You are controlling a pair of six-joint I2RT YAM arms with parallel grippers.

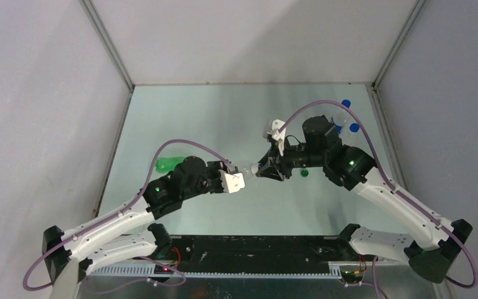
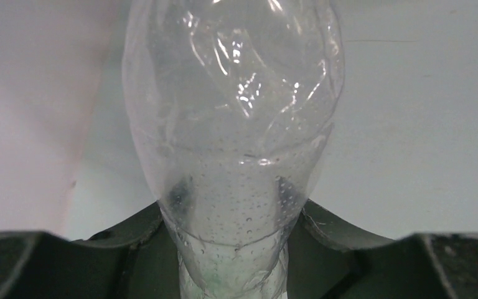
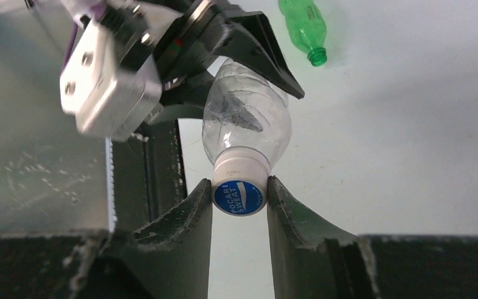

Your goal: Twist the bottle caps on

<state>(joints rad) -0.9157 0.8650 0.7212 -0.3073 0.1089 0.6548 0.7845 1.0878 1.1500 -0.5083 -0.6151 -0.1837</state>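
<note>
My left gripper [image 2: 231, 215] is shut on the clear bottle [image 2: 233, 124] and holds it off the table, mouth toward the right arm. A white cap [image 3: 240, 180] with a blue printed top sits on that bottle's [image 3: 247, 118] neck. My right gripper [image 3: 239, 198] is shut on the cap, one finger on each side. In the top view the two grippers meet at mid-table around the clear bottle [image 1: 252, 169]. The green bottle [image 1: 167, 164] lies capped on its side at the left, also seen in the right wrist view [image 3: 303, 26]. A dark green cap [image 1: 303, 172] lies under the right arm.
Blue-capped clear bottles [image 1: 348, 117] stand at the back right by the wall. Grey walls enclose the table [image 1: 236, 112] on three sides. A black rail [image 1: 255, 248] runs along the near edge between the arm bases.
</note>
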